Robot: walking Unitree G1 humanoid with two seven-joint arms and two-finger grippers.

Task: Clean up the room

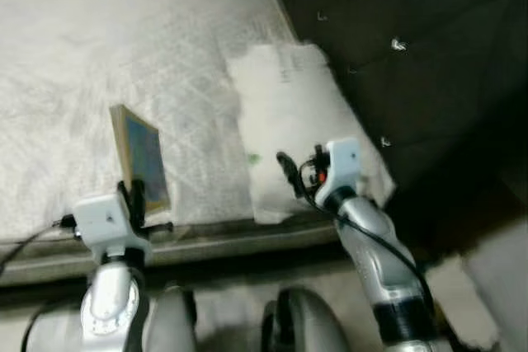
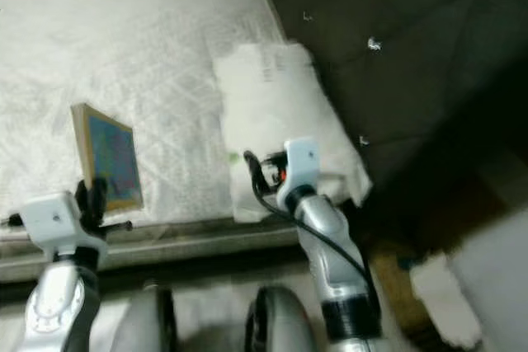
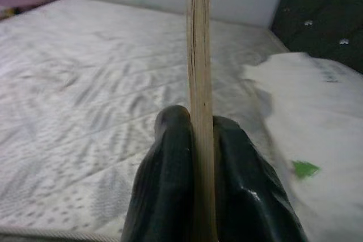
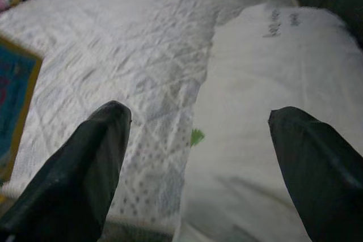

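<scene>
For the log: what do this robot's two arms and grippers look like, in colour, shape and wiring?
Both arms are rounded silver shells with a white boxy block at each wrist. The right arm has a black band lower down and a black cable running along it. The left gripper and right gripper each have two long black fingers with blunt, rounded tips.

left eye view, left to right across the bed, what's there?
left end effector shut on the book → bare mattress → white pillow with the open right end effector over it → dark tufted headboard
</scene>
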